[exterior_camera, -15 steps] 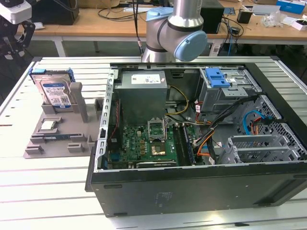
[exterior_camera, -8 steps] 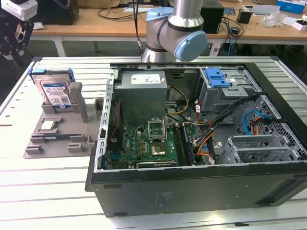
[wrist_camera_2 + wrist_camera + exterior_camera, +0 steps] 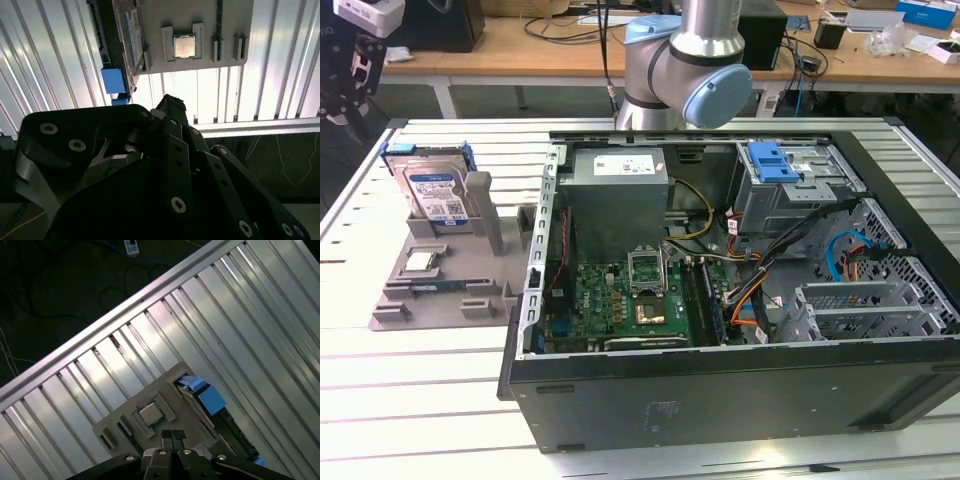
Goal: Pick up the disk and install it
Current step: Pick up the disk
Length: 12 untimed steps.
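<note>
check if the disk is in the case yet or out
Out: the disk stands propped in the grey holder, outside the open case.

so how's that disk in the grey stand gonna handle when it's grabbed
The disk looks like a flat metal slab, so it is probably rigid and fairly heavy for its size. It stands on edge in the grey holder, so a sideways push might tip it. Its blue rails look plastic, possibly slightly flexible.

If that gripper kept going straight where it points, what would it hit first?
Probably the grey holder tray, near the square chip seated in it; the gripper aims there in the first wrist view. The disk stands off to the side.
</note>
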Tool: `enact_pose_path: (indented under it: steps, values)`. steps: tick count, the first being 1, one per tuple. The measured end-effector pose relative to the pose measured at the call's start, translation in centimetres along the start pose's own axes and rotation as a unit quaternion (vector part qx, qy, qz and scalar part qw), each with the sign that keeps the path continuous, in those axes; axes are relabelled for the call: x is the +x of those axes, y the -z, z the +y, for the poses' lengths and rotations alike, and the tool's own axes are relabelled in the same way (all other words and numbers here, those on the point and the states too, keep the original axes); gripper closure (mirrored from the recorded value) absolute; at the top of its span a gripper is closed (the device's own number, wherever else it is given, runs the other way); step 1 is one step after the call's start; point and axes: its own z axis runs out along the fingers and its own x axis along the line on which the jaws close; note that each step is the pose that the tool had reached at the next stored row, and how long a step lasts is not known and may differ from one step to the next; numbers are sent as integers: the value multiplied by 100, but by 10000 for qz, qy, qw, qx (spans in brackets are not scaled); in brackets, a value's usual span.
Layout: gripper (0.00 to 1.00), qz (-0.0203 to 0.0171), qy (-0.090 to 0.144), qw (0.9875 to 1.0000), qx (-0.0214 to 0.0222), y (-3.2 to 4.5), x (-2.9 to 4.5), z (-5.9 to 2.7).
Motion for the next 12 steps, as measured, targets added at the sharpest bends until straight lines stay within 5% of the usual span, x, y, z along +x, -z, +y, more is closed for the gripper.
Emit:
enact_pose_path:
  steps: [7,12]
  values:
    - [89,19,431,9991,-10,0,-1,1]
    - [89,34,760,9971,-18,0,-2,1]
